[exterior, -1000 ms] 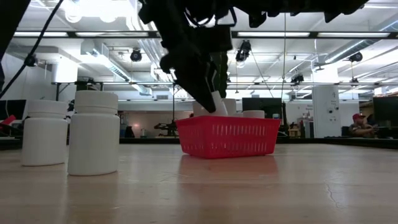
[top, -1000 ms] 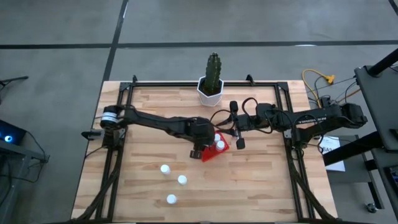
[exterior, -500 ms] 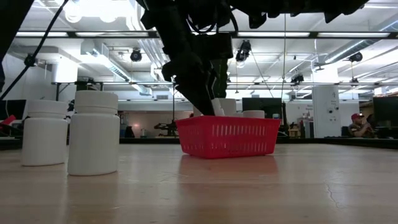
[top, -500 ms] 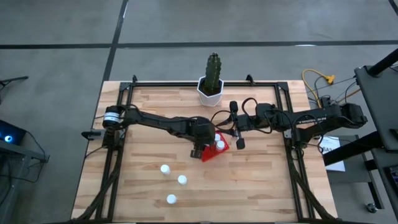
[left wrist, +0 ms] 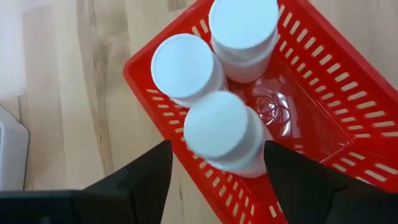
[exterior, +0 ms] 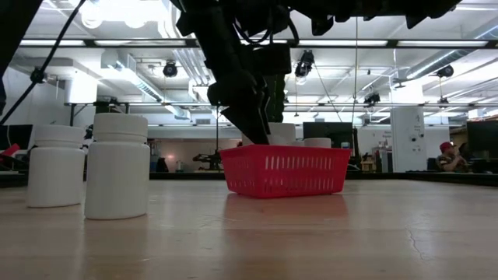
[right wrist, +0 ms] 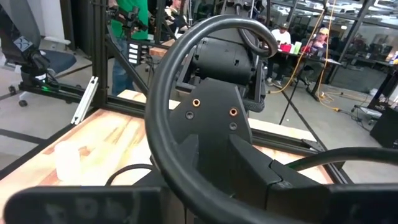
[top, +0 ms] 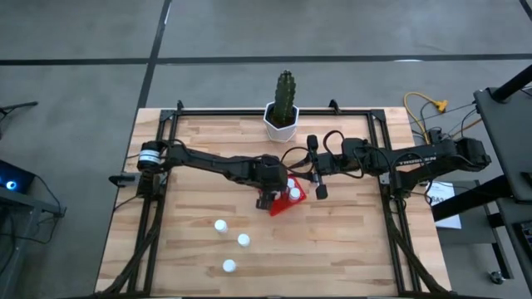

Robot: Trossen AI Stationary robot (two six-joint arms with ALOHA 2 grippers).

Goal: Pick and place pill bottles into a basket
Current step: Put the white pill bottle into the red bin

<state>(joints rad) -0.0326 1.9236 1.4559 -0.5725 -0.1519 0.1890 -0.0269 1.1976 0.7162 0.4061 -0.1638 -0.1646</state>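
Observation:
The red basket (top: 293,202) (exterior: 285,170) stands mid-table with three white pill bottles in it. In the left wrist view two of them (left wrist: 186,65) (left wrist: 244,28) stand at one end. My left gripper (left wrist: 217,144) points down over the third bottle (left wrist: 221,130). It is open, one finger on either side of the bottle, and red mesh shows between one finger and the cap. That bottle stands upright in the basket (exterior: 282,134). Three more bottles (top: 220,225) (top: 243,239) (top: 229,266) stand on the table nearer the front. My right gripper (top: 317,179) waits just right of the basket.
A white faceted pot with a cactus (top: 281,118) stands at the far edge. A black frame (top: 166,124) runs around the tabletop. The three loose bottles stand close together left of centre, and two of them loom large in the low view (exterior: 117,165) (exterior: 54,166).
My left gripper has gone down a little into the basket. The bottle between its fingers was tilted along them and now stands upright in the basket beside the other two. My right arm has kept still.

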